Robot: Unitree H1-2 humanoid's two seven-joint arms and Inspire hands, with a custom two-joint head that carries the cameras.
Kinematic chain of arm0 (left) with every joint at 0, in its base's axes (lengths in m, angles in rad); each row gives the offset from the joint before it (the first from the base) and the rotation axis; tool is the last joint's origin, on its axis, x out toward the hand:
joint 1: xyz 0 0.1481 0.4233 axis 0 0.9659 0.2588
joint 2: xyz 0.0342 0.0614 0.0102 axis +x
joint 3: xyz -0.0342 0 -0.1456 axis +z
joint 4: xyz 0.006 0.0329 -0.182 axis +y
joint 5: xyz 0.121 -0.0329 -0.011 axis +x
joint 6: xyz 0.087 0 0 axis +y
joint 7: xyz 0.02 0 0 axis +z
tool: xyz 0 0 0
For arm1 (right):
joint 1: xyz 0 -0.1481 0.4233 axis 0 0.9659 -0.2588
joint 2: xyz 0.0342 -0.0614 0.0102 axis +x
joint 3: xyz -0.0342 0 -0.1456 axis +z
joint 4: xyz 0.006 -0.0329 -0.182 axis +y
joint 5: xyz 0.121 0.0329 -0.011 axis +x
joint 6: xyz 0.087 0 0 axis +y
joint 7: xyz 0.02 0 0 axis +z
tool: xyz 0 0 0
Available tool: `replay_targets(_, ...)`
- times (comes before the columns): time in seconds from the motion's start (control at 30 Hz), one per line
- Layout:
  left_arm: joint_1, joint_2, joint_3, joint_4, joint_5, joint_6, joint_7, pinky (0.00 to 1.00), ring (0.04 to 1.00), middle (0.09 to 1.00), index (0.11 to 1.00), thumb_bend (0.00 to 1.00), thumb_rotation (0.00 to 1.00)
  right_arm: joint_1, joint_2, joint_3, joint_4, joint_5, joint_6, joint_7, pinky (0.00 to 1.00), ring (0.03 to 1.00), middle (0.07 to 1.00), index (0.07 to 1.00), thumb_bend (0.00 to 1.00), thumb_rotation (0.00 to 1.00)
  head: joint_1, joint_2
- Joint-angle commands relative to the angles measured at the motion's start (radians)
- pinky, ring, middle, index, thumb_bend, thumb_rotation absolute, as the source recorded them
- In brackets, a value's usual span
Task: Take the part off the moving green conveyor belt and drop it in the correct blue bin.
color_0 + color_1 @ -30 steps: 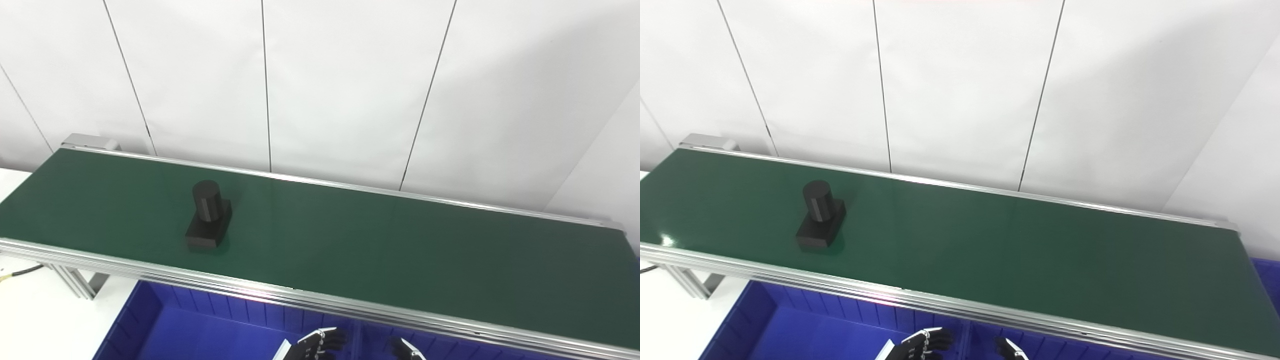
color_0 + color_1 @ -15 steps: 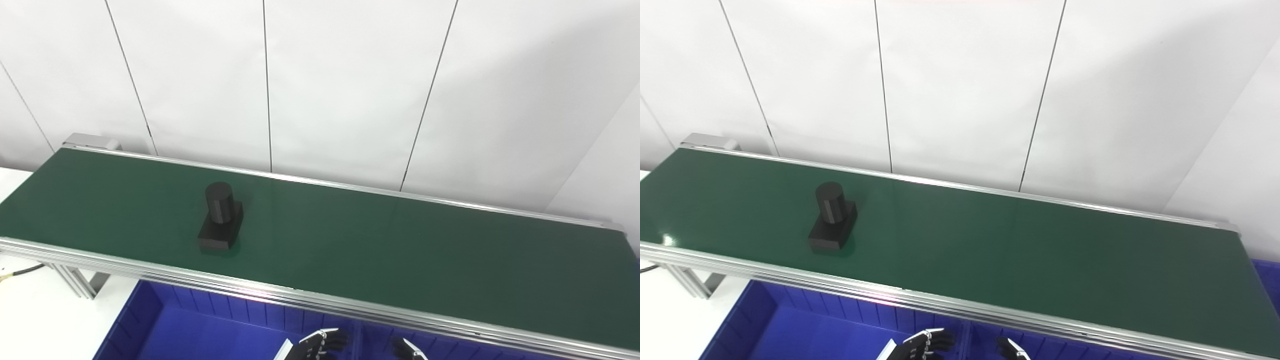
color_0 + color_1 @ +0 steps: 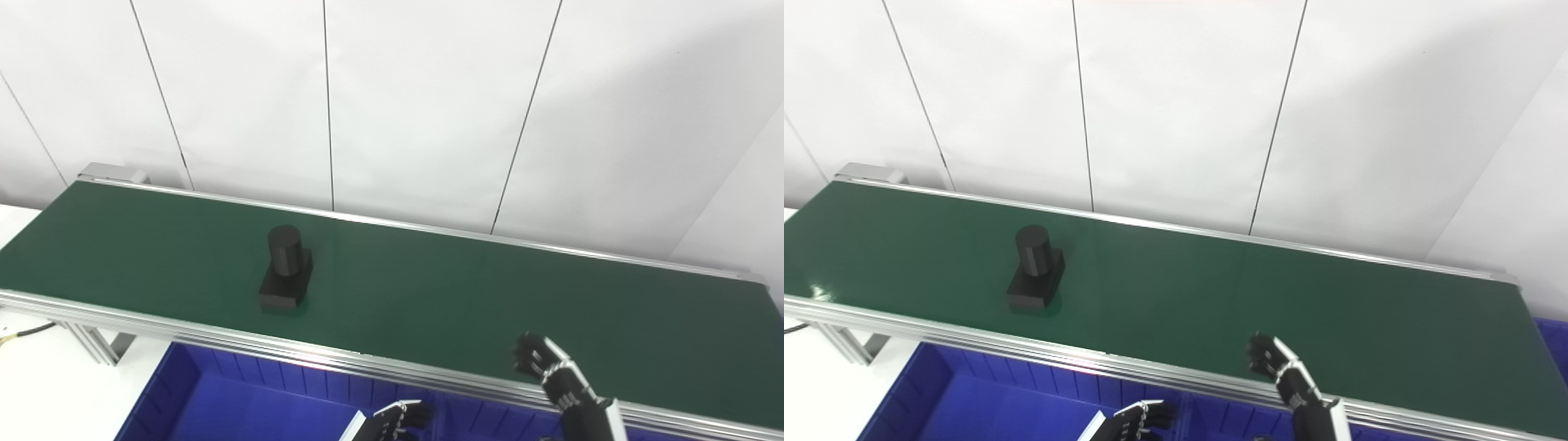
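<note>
While the left robot hand (image 3: 398,419) waits low at bottom centre over the blue bin (image 3: 245,398), fingers curled, empty | right robot hand (image 3: 545,367) raised at lower right, fingers loosely bent, holding nothing | black part (image 3: 285,266) upright on green conveyor belt (image 3: 429,288), centre-left | white wall panels (image 3: 429,104) behind.

The scene is seen from two head cameras set side by side, looking down and forward across the green conveyor belt (image 3: 429,294) toward the white panelled wall (image 3: 429,104). Nearly the whole scene is shared. In the right eye view everything is displaced leftward, and more of the blue bin (image 3: 1557,343) past the belt's right end is shown.
</note>
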Motion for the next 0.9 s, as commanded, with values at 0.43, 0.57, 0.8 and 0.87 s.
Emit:
replay_targets(0.43, -0.027, -0.005, -0.013, -0.003, -0.009, -0.037, 0.032, 0.68, 0.759, 0.772, 0.753, 0.96, 0.63, -0.243, 0.098, -0.184, 0.077, 0.095, -0.033, 0.159, 0.77, 0.798, 0.828, 0.84, 0.84, 0.73, -0.01, -0.003)
replay_targets(0.57, -0.023, -0.002, -0.009, -0.009, -0.014, -0.037, 0.023, 0.69, 0.764, 0.775, 0.754, 0.95, 0.62, -0.3, 0.119, -0.219, 0.123, 0.081, -0.033, 0.184, 0.74, 0.78, 0.82, 0.837, 0.78, 0.72, -0.008, -0.002)
replay_targets(0.8, -0.016, -0.001, -0.004, -0.02, -0.02, -0.037, 0.012, 0.69, 0.764, 0.773, 0.75, 0.96, 0.62, -0.403, 0.157, -0.229, 0.228, 0.062, -0.033, 0.208, 0.74, 0.777, 0.811, 0.832, 0.75, 0.65, -0.007, 0.005)
replay_targets(0.87, -0.015, 0.002, -0.008, -0.024, -0.015, -0.037, 0.015, 0.69, 0.763, 0.773, 0.751, 0.96, 0.62, -0.428, 0.164, -0.228, 0.265, 0.048, -0.033, 0.208, 0.73, 0.775, 0.809, 0.832, 0.75, 0.65, -0.007, 0.007)
